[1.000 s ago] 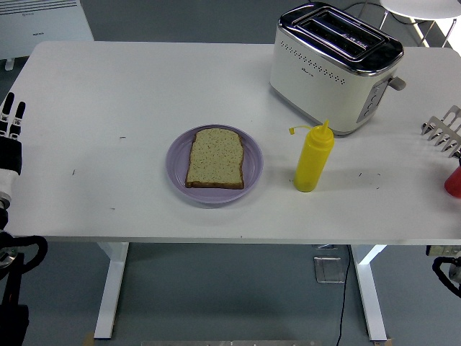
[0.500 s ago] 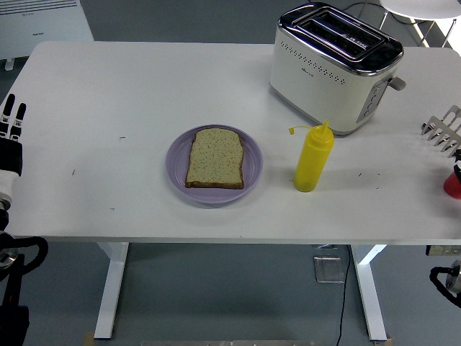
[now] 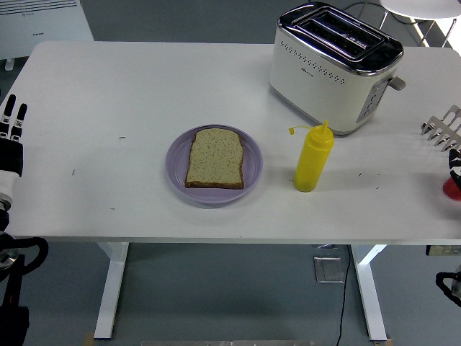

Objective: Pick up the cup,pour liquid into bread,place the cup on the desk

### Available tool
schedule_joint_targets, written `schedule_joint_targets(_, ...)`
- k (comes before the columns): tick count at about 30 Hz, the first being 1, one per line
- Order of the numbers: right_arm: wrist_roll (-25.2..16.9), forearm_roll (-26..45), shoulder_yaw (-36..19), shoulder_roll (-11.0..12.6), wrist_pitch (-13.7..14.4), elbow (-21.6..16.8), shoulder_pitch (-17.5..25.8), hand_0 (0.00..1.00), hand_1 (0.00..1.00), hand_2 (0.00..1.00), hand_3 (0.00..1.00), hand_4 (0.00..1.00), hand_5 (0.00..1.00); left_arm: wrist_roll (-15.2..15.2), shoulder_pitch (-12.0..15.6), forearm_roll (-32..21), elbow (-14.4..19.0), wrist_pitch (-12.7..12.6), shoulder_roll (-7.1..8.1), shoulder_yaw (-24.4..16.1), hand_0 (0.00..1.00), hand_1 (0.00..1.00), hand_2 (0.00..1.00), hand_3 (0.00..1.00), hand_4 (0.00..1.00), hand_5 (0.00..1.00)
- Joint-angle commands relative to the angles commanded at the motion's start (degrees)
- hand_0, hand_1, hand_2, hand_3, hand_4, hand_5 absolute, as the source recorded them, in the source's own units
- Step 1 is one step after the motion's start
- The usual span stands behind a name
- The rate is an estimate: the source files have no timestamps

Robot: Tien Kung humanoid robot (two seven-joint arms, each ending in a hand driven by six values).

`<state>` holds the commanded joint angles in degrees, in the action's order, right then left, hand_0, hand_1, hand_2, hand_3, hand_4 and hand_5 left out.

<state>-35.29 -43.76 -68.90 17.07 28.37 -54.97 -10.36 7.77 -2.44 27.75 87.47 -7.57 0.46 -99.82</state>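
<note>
A yellow squeeze bottle (image 3: 313, 159) stands upright on the white table (image 3: 144, 86), just right of a purple plate (image 3: 178, 167) holding one slice of bread (image 3: 215, 158). A toaster (image 3: 333, 66) sits behind. Left hand (image 3: 10, 133) rests at the left edge, fingers extended, holding nothing. Right hand (image 3: 454, 162) barely shows at the right edge; grip cannot be determined
</note>
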Motion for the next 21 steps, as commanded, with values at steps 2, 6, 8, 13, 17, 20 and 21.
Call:
schedule_joint_targets(2, -0.06, -0.02, -0.46, -0.01, 0.04, -0.17, 0.07, 0.894, 0.785, 0.895, 0.947, 0.81, 0.244, 0.01, -0.03, -0.01, 0.01, 0.0, 0.01, -0.06, 0.805, 0.788, 0.835, 0.817, 0.486, 0.998)
schedule_joint_targets(6, -0.25, 0.03, -1.29, -0.05, -0.09, -0.53, 0.26, 0.909, 0.805, 0.924, 0.957, 0.817, 0.249, 0.03, -0.05, -0.01, 0.04, 0.01, 0.01, -0.16, 0.805, 0.787, 0.835, 0.817, 0.486, 0.998)
schedule_joint_targets(8, -0.39, 0.07, -1.56, -0.02, -0.08, -0.69, 0.33, 0.909, 0.805, 0.924, 0.957, 0.817, 0.249, 0.05, -0.06, -0.01, 0.03, 0.01, 0.02, -0.2, 0.805, 0.787, 0.835, 0.817, 0.486, 0.998)
schedule_joint_targets(13, -0.14, -0.18, -2.46, 0.13, -0.35, -1.16, 0.66, 0.928, 0.839, 0.943, 0.966, 0.817, 0.242, 0.06, -0.14, -0.02, 0.05, 0.02, 0.06, -0.23, 0.805, 0.787, 0.835, 0.817, 0.487, 0.998)
schedule_joint_targets(17, 0.2, -0.85, -3.61, 0.16, -0.58, -1.67, 1.33, 0.942, 0.85, 0.95, 0.973, 0.811, 0.231, 0.04, -0.2, 0.0, 0.07, 0.0, 0.08, -0.26, 0.805, 0.787, 0.835, 0.817, 0.487, 0.998)
schedule_joint_targets(20, 0.55, -1.51, -4.75, 0.31, -0.98, -3.25, 2.57, 0.942, 0.85, 0.95, 0.973, 0.811, 0.231, 0.07, -0.2, 0.02, 0.06, -0.01, 0.1, -0.35, 0.805, 0.787, 0.835, 0.817, 0.487, 0.998)
schedule_joint_targets(21, 0.66, -1.63, -5.19, 0.39, -1.11, -4.07, 3.11, 0.949, 0.854, 0.953, 0.979, 0.811, 0.231, 0.07, -0.19, 0.03, 0.05, -0.01, 0.11, -0.35, 0.805, 0.787, 0.836, 0.816, 0.487, 0.998)
